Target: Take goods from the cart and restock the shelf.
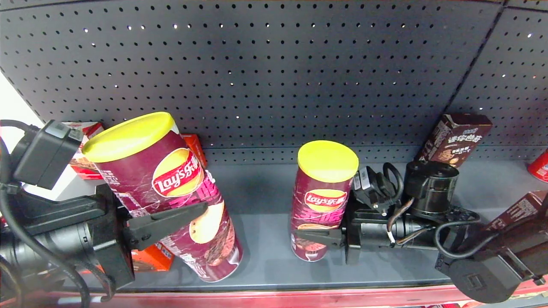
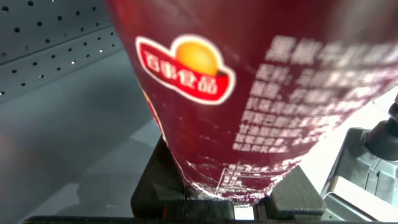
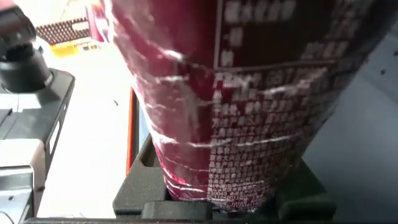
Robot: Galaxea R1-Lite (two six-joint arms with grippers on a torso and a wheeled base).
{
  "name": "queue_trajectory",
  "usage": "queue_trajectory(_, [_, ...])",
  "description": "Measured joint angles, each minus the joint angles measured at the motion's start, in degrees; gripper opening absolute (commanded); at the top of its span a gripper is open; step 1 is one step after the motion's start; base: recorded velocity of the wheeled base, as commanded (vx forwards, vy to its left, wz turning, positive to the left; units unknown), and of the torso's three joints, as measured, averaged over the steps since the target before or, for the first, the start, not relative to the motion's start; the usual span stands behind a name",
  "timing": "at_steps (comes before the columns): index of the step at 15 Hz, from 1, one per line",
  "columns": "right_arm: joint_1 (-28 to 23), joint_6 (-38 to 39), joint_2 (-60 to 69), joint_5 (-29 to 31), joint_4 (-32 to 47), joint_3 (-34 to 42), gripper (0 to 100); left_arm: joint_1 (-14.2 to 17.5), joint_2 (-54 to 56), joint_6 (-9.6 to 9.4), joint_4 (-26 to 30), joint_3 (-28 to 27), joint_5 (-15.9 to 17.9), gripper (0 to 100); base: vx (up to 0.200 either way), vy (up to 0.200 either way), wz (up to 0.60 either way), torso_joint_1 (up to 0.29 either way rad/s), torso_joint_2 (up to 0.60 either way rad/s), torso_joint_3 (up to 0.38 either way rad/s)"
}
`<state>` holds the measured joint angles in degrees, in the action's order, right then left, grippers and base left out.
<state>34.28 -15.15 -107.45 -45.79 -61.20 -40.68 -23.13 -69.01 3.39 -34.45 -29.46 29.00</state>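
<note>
Nearest, the left gripper (image 1: 171, 216) clamps a tilted chip can (image 1: 162, 179) by the front edge of the shelf (image 1: 265, 196), leftward, while the right gripper (image 1: 319, 237) grips an upright chip can (image 1: 325, 192) standing mid-shelf.

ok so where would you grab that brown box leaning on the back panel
I'd probably pinch the brown box across its two narrow sides near mid-height, coming from the front: it leans tilted on the back panel, broad face outward, so its rear is blocked. First free the right tool, shut on a chips can.
</note>
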Motion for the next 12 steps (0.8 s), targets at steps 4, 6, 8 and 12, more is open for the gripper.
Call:
queue_trajectory(4, [0.2,0.0,-1.8,-1.1,-0.6,-0.4,0,0.1,0.0,0.02,0.0,0.0,0.0,0,0.0,0.0,0.0,0.0,0.0,0.0])
queue_trajectory(6, [0.4,0.0,-2.7,-1.2,-0.9,-0.5,0,0.0,0.0,0.02,0.0,0.0,0.0,0,0.0,0.0,0.0,0.0,0.0,0.0])
queue_trajectory(8, [0.8,-0.1,-3.0,-1.2,-1.0,-0.6,100,0.1,0.0,0.02,0.0,0.1,0.0,0,0.0,0.0,0.0,0.0,0.0,0.0])
queue_trajectory(12, [1.5,-0.1,-3.0,-0.7,-0.8,0.1,100,0.1,0.0,0.0,0.0,0.1,0.0,0,0.0,0.0,0.0,0.0,0.0,0.0])
